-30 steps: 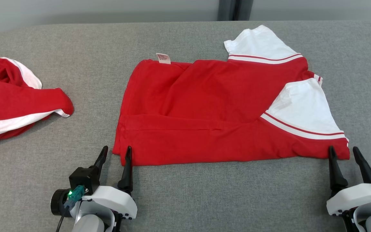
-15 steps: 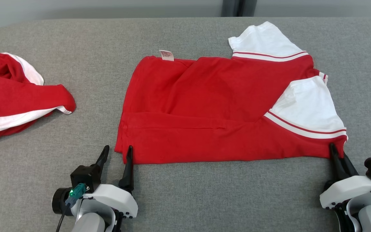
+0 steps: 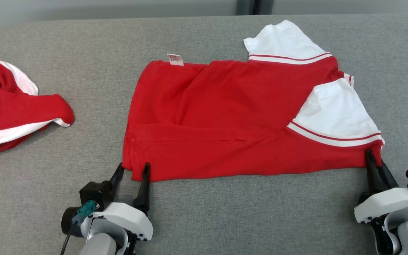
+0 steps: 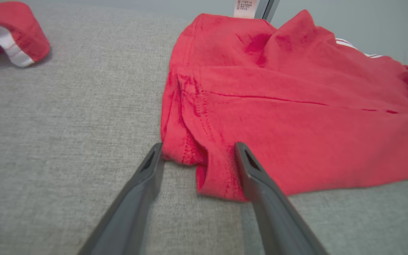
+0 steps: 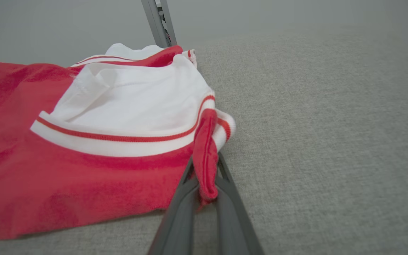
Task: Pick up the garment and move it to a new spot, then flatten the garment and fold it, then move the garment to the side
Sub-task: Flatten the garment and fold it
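Observation:
The garment is a red shirt with white sleeves, lying folded on the grey table. My left gripper stands open at its near left corner, one finger on each side of the bunched hem. My right gripper is shut on the garment's near right corner; a red fold of cloth is pinched between its fingers, just below the white sleeve. A white label sticks out at the far left edge.
A second red and white garment lies crumpled at the table's left side, also seen at the top left of the left wrist view. Bare grey table runs along the near edge and to the right.
My right gripper has closed on the garment's near right corner. The left gripper has edged forward so its open fingers straddle the near left corner. The head camera has shifted a little.

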